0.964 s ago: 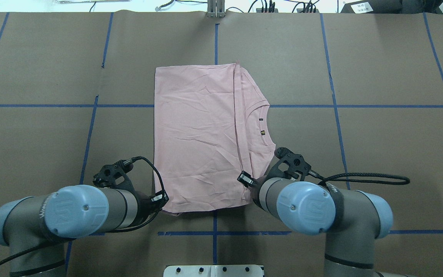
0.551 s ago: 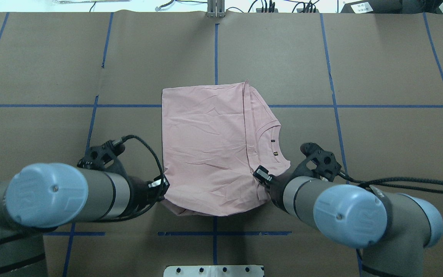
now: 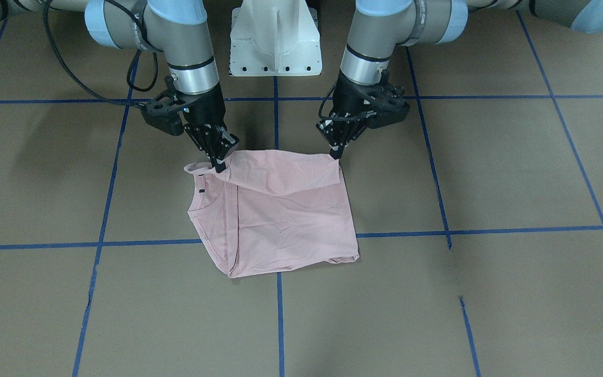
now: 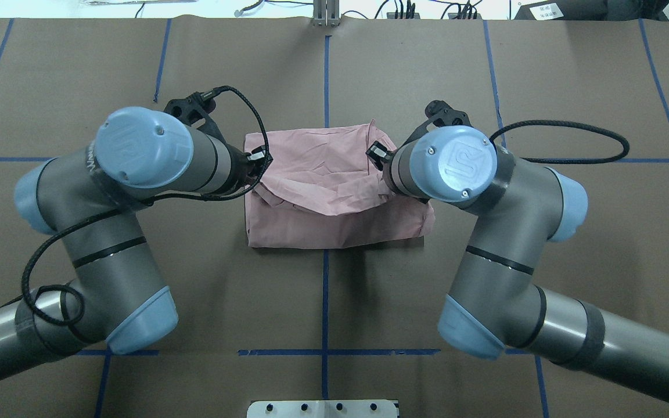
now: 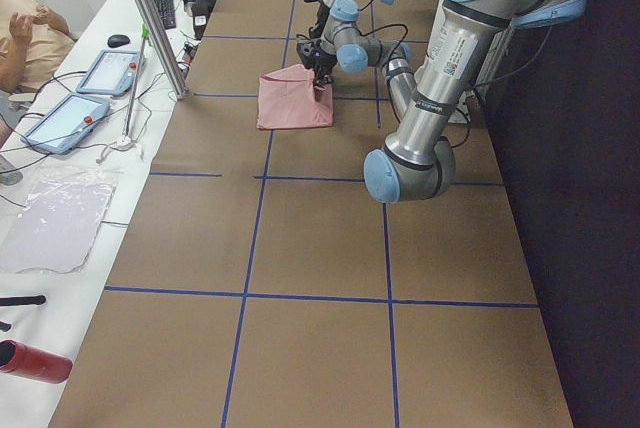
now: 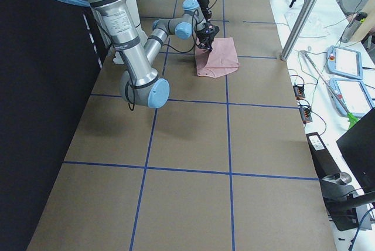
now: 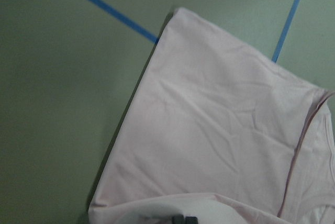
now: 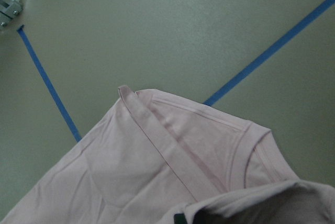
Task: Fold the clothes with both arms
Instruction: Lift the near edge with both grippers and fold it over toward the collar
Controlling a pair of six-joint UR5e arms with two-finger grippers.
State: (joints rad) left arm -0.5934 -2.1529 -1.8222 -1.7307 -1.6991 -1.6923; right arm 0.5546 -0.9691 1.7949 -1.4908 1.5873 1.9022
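The pale pink T-shirt (image 3: 291,220) lies on the brown table, its collar (image 3: 197,201) toward my right side. My left gripper (image 3: 337,153) is shut on one corner of the edge nearest me. My right gripper (image 3: 220,166) is shut on the other corner, by the collar. Both corners hang lifted, and the cloth between them sags. From overhead, the raised edge drapes over the middle of the shirt (image 4: 334,220), between the left gripper (image 4: 258,168) and the right gripper (image 4: 381,162). Both wrist views look down on flat pink cloth (image 7: 220,130) (image 8: 157,182).
Blue tape lines (image 4: 324,69) cross the brown table cover. The white pedestal base (image 3: 275,42) stands behind the shirt on my side. A metal post (image 5: 150,18), tablets (image 5: 105,73) and a seated person (image 5: 25,33) are along the table's far side.
Both arms have lifted the shirt's near edge and carried it away from me, over the shirt's middle. The shirt had first slid a little toward me.
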